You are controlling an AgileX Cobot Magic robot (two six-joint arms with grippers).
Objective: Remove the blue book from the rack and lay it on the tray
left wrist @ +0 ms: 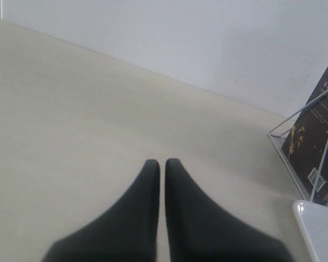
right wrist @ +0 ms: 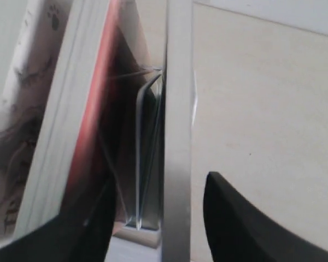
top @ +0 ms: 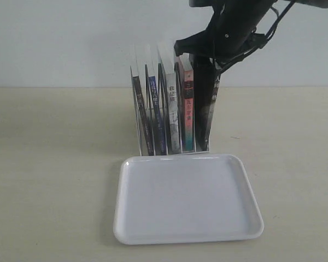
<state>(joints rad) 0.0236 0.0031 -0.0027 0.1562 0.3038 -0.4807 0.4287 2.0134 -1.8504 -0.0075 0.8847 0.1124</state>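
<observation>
Five books are stood in the rack [top: 135,82], a small stand of clear panels and thin white wire with narrow slots; most are leaned slightly. Counted from the left of the exterior view, they are a dark-spined book, the blue book [top: 156,112], a grey-white spine, a red-spined book [top: 188,103] and a black book [top: 209,103] at the far right. The blue book is thin, with a glossy blue spine, and is seated second from the left, touched by neither gripper. One tray [top: 186,202] is laid just in front of the rack. It is shallow, smooth white plastic, rectangular, with rounded corners and a raised rim. The table [top: 44,164] is matte and pale beige.

Two grippers with black tapered fingers are seen. The right gripper [right wrist: 161,180] is lowered over the rack's right end, its jaws spread to either side of the black book's pale page edge, with a gap visible on each side. The left gripper [left wrist: 162,161] is held above the table well away from the rack, its fingertips drawn almost together around a thin slit, with nothing gripped.
</observation>
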